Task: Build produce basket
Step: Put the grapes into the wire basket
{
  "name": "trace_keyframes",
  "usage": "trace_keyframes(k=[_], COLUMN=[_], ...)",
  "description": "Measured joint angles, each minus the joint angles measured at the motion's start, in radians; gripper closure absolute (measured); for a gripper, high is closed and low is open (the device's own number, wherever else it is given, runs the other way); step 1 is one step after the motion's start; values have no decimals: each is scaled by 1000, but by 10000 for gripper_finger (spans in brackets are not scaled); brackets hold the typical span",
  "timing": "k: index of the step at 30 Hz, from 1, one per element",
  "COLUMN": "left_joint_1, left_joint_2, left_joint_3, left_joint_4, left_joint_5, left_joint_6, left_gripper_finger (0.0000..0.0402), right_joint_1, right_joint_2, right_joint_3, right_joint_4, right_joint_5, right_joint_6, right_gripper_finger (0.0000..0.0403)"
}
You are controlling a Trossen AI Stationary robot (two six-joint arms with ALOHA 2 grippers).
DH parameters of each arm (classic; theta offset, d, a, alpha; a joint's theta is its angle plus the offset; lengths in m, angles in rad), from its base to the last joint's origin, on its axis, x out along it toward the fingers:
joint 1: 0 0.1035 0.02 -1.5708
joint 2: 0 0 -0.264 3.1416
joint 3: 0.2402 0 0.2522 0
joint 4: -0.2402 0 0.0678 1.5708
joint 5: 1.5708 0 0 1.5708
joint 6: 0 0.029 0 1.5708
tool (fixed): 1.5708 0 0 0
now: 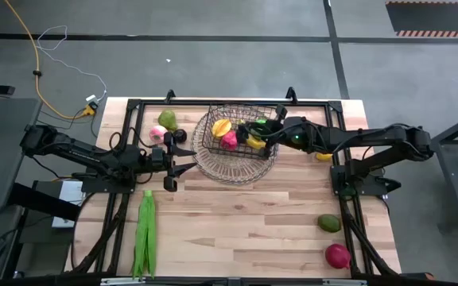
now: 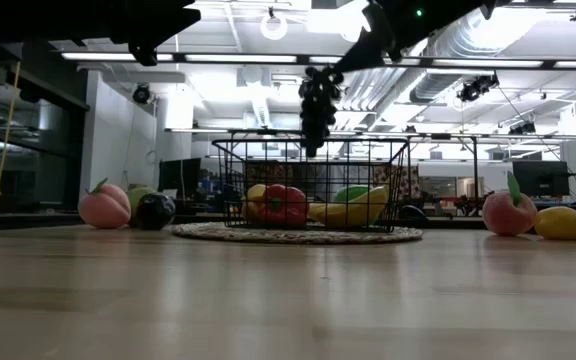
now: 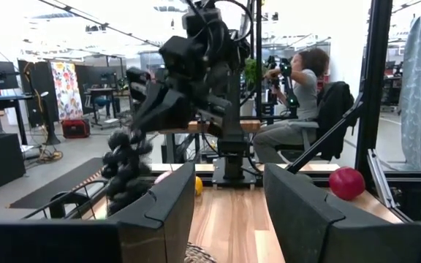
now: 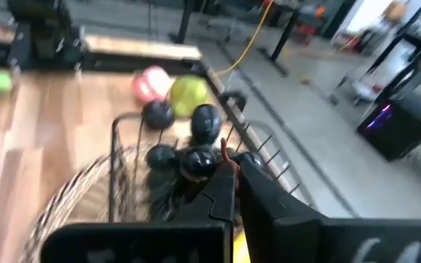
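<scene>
The wire basket (image 1: 213,163) stands on a round mat at the table's far middle. It holds a yellow piece (image 1: 222,127), a pink piece (image 1: 229,141), a banana (image 2: 348,212) and a green piece (image 2: 284,203). My right gripper (image 1: 262,133) is above the basket's right part, shut on the dark grapes (image 2: 315,105). My left gripper (image 1: 180,163) is open and empty, just left of the basket. Long green pods (image 1: 144,234) lie at the near left. My right gripper pinches the grape bunch's top end (image 4: 221,159) between its two fingers, coming from the table's right and slanting down. The bunch (image 3: 126,172) hangs below the fingers over the basket, with its lower end (image 2: 313,148) at about the height of the rim.
A green pear (image 1: 168,119), a pink piece (image 1: 157,133) and a dark piece (image 1: 179,137) lie left of the basket. A green fruit (image 1: 329,223) and a red apple (image 1: 337,255) lie at the near right, and a yellow piece (image 1: 323,156) lies under the right arm. A person (image 3: 298,95) sits beyond the table.
</scene>
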Motion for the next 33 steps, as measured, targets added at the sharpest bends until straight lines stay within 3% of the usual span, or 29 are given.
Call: trace_keyframes(k=[11,33], left_joint_1=[0,0], left_joint_2=[0,0], left_joint_3=[0,0], left_joint_4=[0,1], left_joint_5=[0,0], left_joint_6=[0,0], left_gripper_finger=[250,250], right_joint_1=[-69,-72], right_joint_2=[0,13], right_joint_3=[0,0], right_joint_4=[-162,-443], right_joint_5=[-213,-233], right_joint_6=[83,150], right_gripper_finger=[403,403])
